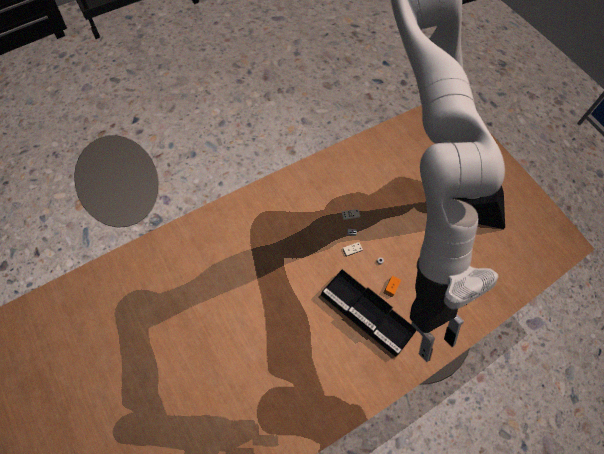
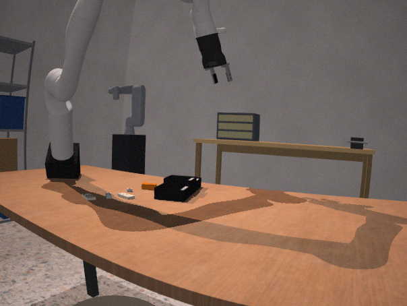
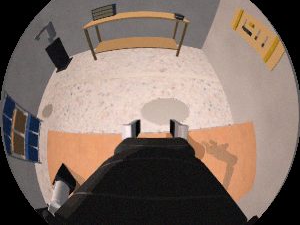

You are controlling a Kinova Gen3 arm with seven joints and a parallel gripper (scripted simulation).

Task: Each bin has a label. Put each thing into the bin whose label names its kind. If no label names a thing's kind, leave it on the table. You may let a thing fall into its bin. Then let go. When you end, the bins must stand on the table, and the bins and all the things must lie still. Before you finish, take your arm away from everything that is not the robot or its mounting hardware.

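Observation:
A row of three black labelled bins [image 1: 369, 312] stands on the wooden table; it also shows in the exterior view [image 2: 178, 187]. Near it lie an orange block [image 1: 392, 285] [image 2: 149, 185], a small grey nut [image 1: 379, 260], a white plate with holes [image 1: 353, 248] [image 2: 126, 195], a small grey part [image 1: 352, 231] [image 2: 108, 195] and a second white plate [image 1: 351, 214] [image 2: 88, 197] with holes. My gripper [image 1: 440, 339] [image 2: 222, 75] hangs high above the table, past the bins' right end, open and empty. The wrist view shows the open fingers with nothing between them.
The arm's black base [image 1: 487, 210] [image 2: 63, 165] stands at the table's far edge. Beyond the table are a second table with a drawer box [image 2: 238, 126], a small idle arm [image 2: 129, 135] and a shelf [image 2: 13, 101].

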